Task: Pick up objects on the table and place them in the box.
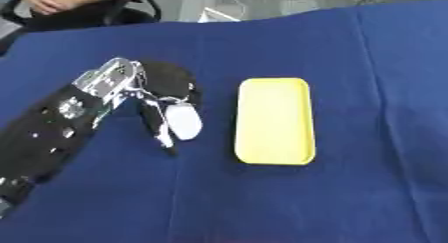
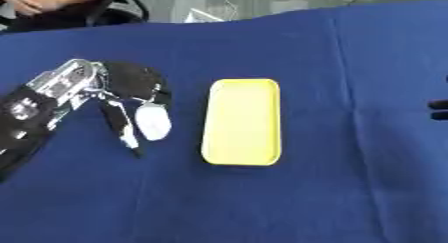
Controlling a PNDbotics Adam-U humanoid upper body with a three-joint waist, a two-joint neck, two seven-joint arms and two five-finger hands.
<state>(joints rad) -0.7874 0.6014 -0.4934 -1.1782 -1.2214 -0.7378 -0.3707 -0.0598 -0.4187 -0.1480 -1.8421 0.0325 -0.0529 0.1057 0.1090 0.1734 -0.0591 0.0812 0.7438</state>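
- Reaching in from the near left, the robot's left hand (image 1: 166, 94) hangs over a blue tablecloth (image 1: 350, 87), fingers curled down around a small white oval object (image 1: 184, 122).
- The white object sits under the fingertips, just left of the box; whether it is lifted or resting on the cloth cannot be told.
- A shallow yellow box (image 1: 275, 121), rectangular with rounded corners, lies lengthways at the middle of the table, empty, with its open top facing up.
- The hand is open around the object close beside the box, so probably only a short move to the right is needed.
- Dark fingertips of the right hand (image 2: 439, 110) show at the right edge; its state cannot be told.
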